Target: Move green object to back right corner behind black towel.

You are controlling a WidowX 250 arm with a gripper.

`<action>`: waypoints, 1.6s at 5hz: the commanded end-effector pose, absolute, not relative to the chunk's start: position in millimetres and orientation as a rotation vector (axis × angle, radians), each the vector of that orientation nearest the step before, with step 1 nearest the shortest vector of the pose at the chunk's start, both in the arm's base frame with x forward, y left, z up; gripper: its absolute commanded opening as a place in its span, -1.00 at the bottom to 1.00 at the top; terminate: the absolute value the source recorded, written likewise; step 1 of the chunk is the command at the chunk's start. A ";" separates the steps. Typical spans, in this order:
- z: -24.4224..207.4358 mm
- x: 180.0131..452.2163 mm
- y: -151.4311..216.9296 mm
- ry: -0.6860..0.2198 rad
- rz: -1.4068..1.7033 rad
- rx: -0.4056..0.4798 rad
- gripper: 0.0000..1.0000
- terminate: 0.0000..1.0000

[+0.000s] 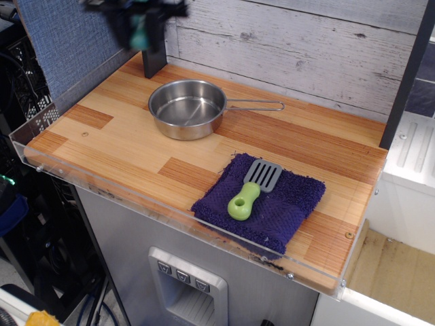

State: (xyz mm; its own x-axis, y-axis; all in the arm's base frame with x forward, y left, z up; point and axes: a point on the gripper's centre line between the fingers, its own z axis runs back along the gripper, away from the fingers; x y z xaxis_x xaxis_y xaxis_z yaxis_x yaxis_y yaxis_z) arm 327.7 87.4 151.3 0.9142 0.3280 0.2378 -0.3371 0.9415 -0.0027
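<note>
My gripper point(139, 34) is high at the top left of the view, blurred by motion, and shut on the teal-green object point(139, 31), which shows between its fingers well above the table. The black towel point(262, 202), a dark purple-navy square cloth, lies at the front right of the wooden table point(115, 142). The gripper is far to the left of and above the towel. The back right corner of the table behind the towel is bare wood.
A steel pan point(187, 107) with its handle pointing right stands at the back middle. A lime-green-handled spatula point(253, 189) with a grey slotted head lies on the towel. A dark post point(151, 41) stands at the back left, another at the right point(404, 81). A clear acrylic rim runs along the front edge.
</note>
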 end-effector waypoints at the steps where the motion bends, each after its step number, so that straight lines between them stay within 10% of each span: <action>1: 158.5 365.6 -7.9 -0.245 0.264 -0.109 -1.00 -1.00; 3: 118.5 378.5 -89.8 -0.165 0.096 -0.060 -1.00 -1.00; 5: 81.6 353.8 -84.8 -0.059 0.024 0.032 -1.00 -1.00; 8: 25.6 370.8 -87.4 -0.150 0.040 0.010 -1.00 -1.00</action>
State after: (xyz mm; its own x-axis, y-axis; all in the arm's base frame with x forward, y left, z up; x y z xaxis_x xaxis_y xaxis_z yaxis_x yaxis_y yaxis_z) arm 378.0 -88.2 11.2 0.9925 0.0436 0.1141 -0.0456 0.9988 0.0150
